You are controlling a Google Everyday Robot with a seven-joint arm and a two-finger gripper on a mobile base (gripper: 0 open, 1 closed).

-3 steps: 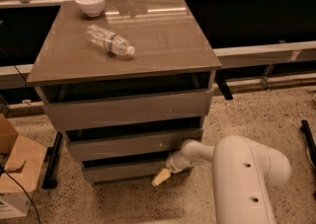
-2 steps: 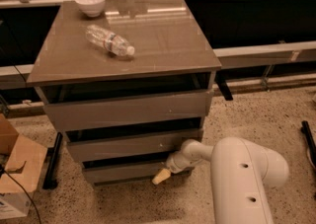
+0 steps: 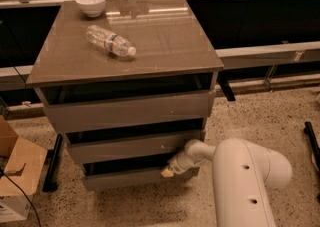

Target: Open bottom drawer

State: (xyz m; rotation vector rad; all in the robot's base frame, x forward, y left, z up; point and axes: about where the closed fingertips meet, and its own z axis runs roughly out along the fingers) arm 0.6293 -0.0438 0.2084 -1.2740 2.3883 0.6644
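Observation:
The grey-brown cabinet has three drawers. The bottom drawer is the lowest taupe front panel, with a dark gap above it. My white arm reaches in from the lower right. My gripper is at the top edge of the bottom drawer front, near its right end, just under the middle drawer. Its pale tip touches or nearly touches the panel's upper edge.
A plastic water bottle lies on the cabinet top and a white bowl stands at its back left. A cardboard box sits on the floor at the left. A black bar lies beside the cabinet's left foot.

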